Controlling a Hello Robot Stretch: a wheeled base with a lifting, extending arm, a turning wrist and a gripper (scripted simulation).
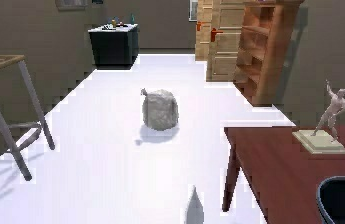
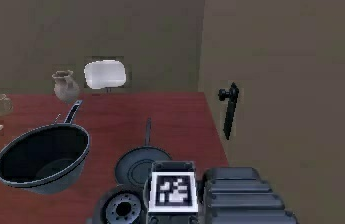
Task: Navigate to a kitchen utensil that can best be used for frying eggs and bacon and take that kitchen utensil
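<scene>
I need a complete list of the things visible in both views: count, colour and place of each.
frying pan: one, dark, large, on the table, arm side view's left.
small round pan: one, dark, right of it.
vase: one, beige, table's far side.
chair back: one, white, right of the vase.
table: one, red-brown, under the pans.
sack: one, grey, floor, forward view's middle.
statue: one, pale, forward view's right.
shelves: one unit, wooden, forward view's upper right.
cabinet: one, black, forward view's top.
gripper: one, dark, arm side view's bottom; whether it holds anything cannot be told.
</scene>
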